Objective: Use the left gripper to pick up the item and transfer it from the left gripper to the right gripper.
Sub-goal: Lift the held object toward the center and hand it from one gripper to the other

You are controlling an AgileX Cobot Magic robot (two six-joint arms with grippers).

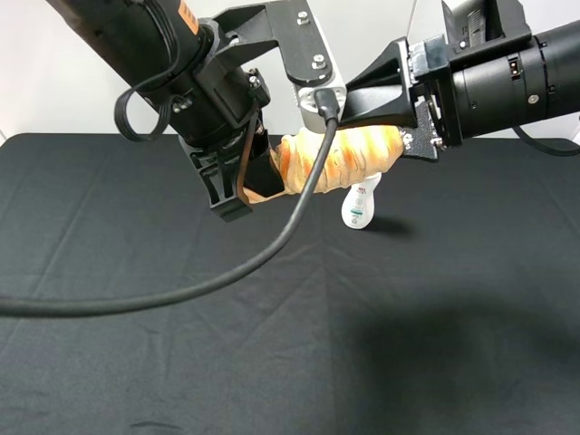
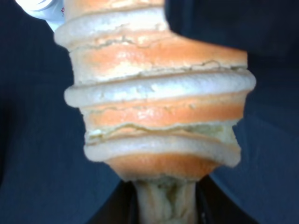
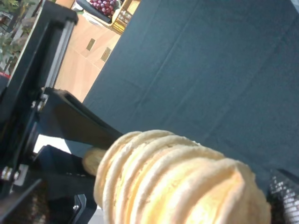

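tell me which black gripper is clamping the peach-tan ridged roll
The left gripper, on the orange-labelled arm, pinches the peach-tan roll; the right gripper stands open around its other end.

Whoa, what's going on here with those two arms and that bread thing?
Two robot arms are passing a twisted bread roll between them in the air above the black table. The left gripper is clamped on one end of the roll. The right gripper has its fingers spread around the other end, and they do not look squeezed shut on it. A small white bottle sits on the table below.
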